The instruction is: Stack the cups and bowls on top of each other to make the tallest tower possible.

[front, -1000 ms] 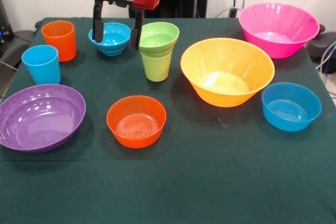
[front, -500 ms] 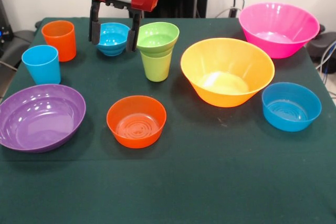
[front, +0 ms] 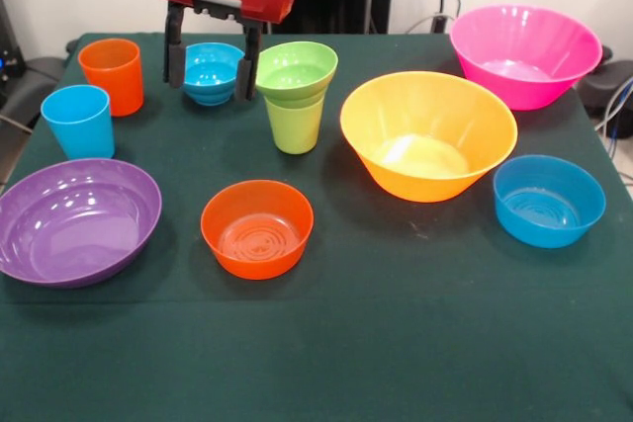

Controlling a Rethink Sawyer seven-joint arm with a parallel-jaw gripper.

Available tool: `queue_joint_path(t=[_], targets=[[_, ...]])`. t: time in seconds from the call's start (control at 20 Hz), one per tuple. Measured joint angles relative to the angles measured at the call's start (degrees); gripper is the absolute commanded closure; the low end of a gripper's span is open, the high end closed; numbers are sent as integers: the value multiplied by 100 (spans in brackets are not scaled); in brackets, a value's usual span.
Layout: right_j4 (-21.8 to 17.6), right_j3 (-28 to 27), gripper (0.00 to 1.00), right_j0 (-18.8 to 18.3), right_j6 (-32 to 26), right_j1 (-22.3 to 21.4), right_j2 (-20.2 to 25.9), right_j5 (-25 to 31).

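The tool [front: 211, 54] is open over the small blue bowl [front: 213, 70], high above the desk [front: 396, 343]. Just beside stands the tower [front: 296, 96]: a small green bowl in the lime green cup. The orange cup [front: 112, 74] and the light blue cup [front: 78, 121] stand apart.

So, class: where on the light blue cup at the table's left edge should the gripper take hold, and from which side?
Probably from straight above, one of the fingers inside and one outside the thin rim of the light blue cup. It stands upright, mouth open and empty, clear of the orange cup and purple bowl, so the rim is freely reachable.
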Motion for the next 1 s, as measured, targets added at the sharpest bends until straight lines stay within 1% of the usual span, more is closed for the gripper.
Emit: queue_joint_path(t=[0.15,0.5,1.0], targets=[[30,0,0,-183,0,-6,184,-1],[27,0,0,-385,0,2,407,-36],[-6,68,0,-407,0,6,536,-298]])
